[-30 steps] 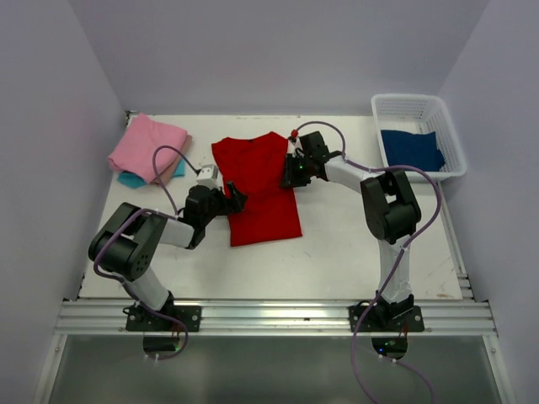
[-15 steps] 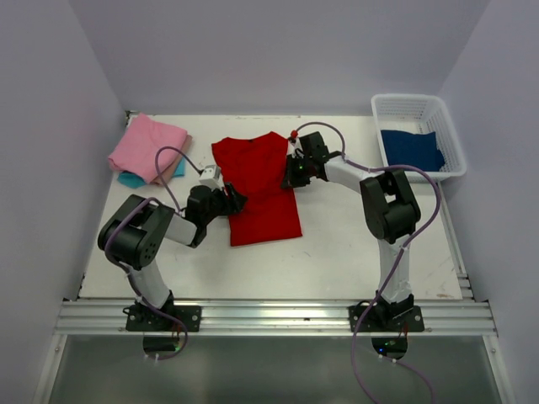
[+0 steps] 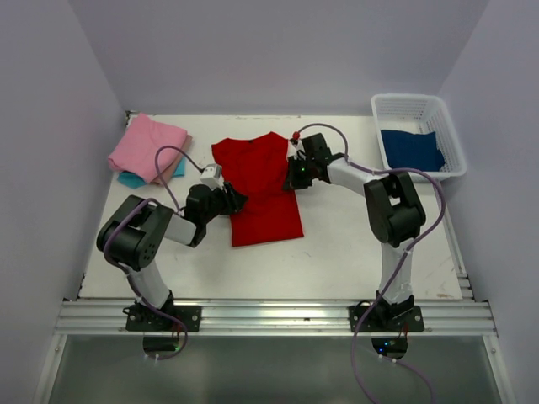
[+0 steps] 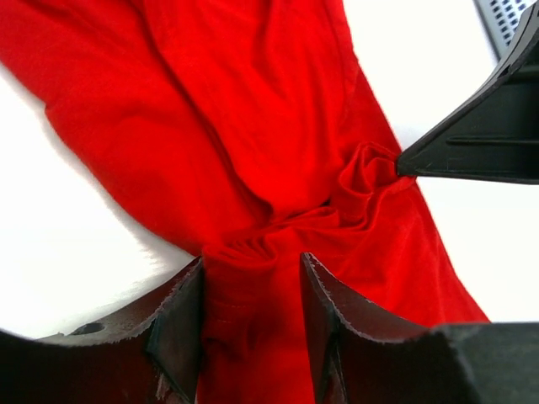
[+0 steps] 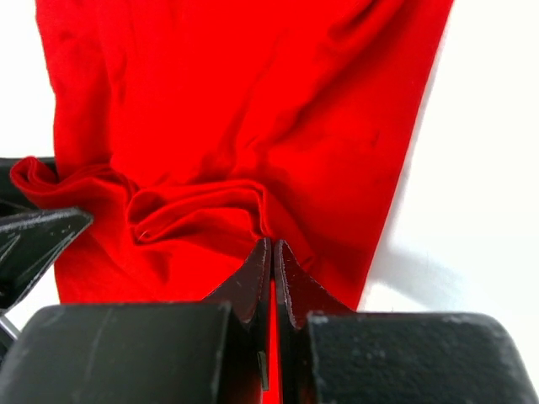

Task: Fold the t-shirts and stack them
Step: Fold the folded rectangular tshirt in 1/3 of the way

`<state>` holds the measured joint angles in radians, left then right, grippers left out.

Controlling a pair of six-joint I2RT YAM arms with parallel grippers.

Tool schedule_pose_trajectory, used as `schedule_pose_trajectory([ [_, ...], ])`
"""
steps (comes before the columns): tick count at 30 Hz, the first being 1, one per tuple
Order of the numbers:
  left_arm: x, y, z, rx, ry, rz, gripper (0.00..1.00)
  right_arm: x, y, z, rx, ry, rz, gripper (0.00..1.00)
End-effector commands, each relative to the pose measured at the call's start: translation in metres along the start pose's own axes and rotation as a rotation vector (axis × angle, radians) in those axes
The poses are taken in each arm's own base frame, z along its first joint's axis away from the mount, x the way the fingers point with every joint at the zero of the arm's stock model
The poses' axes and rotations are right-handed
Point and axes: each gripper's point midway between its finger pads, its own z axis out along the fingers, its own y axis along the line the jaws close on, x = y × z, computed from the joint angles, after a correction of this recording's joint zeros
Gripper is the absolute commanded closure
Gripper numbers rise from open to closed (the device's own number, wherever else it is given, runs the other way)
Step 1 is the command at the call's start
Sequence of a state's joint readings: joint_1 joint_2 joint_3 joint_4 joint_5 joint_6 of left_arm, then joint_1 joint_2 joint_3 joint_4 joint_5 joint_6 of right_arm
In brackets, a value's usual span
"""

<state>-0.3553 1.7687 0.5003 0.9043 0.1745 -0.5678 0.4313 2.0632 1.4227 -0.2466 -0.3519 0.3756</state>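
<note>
The red t-shirt [image 3: 261,189] lies partly folded in the middle of the table. My left gripper [image 3: 234,200] is at its left edge; the left wrist view shows the gripper [image 4: 253,269] closed on a bunched ridge of red t-shirt [image 4: 253,101] that fills the gap between its jaws. My right gripper [image 3: 291,174] is at the shirt's right edge, and the right wrist view shows it [image 5: 271,244] shut on a thin fold of the red t-shirt [image 5: 253,101]. Wrinkles run between the two grips. A pink t-shirt [image 3: 147,143] lies folded on turquoise [image 3: 130,178] and beige [image 3: 179,167] ones at the far left.
A white mesh basket [image 3: 383,108] stands at the far right corner with a dark blue t-shirt [image 3: 411,149] in it. Grey walls close in the table on the left, back and right. A metal rail [image 3: 269,316] runs along the near edge.
My left arm has swung its elbow in and the left gripper has pushed slightly further onto the shirt's left edge. The right gripper has barely moved.
</note>
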Motion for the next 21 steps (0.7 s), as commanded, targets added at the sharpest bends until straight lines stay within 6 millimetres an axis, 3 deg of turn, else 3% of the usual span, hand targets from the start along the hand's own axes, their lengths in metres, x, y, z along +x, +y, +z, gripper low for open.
schedule_pose_trajectory([
  [1, -0.045, -0.032, 0.002, 0.112, -0.120, 0.018, 0.51, -0.026, 0.018, -0.033, -0.014, -0.101, -0.044, 1.00],
  [11, -0.061, -0.049, 0.007, 0.181, -0.140, 0.040, 0.54, -0.034, 0.012, -0.061, 0.066, -0.181, -0.060, 1.00],
  [17, -0.061, -0.049, 0.014, 0.187, -0.131, 0.040, 0.55, -0.031, -0.001, -0.059, 0.118, -0.177, -0.049, 1.00],
  [21, -0.047, -0.036, 0.026, 0.145, -0.086, 0.042, 0.55, -0.032, -0.010, -0.049, 0.151, -0.169, -0.029, 1.00],
])
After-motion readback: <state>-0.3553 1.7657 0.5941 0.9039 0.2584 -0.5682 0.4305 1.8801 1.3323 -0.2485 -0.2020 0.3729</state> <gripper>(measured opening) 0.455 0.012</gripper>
